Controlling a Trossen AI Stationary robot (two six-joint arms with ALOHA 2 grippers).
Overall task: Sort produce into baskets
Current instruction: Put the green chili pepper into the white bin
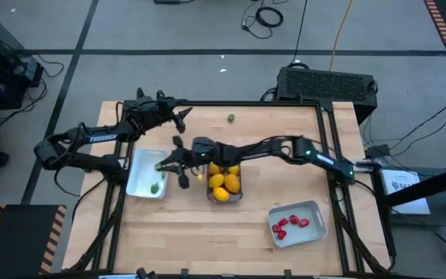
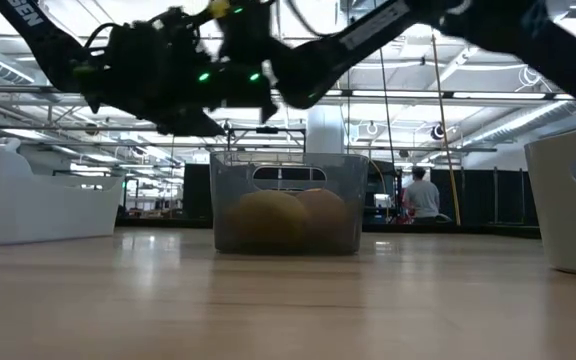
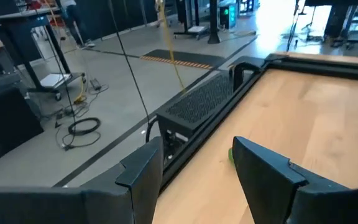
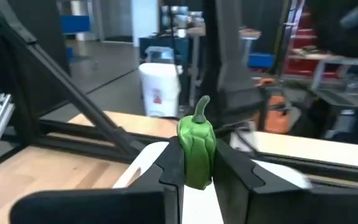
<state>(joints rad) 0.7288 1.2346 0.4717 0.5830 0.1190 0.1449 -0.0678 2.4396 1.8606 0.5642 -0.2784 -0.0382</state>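
Green pepper piece (image 1: 159, 165), high view: clamped in right gripper (image 1: 162, 165) over white tray (image 1: 139, 184); left gripper (image 1: 183, 116), fingers apart and empty, near table's far edge. Right wrist view: fingers (image 4: 169, 163) pinch pepper upright above tray.

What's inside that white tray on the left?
Two small green pieces lie in the white tray. The right gripper holds a green pepper over its edge, covering part of it.

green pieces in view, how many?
4: two in the white tray at, one pinched in the right pincer above that tray, one loose on the table's far side. Others may be hidden.
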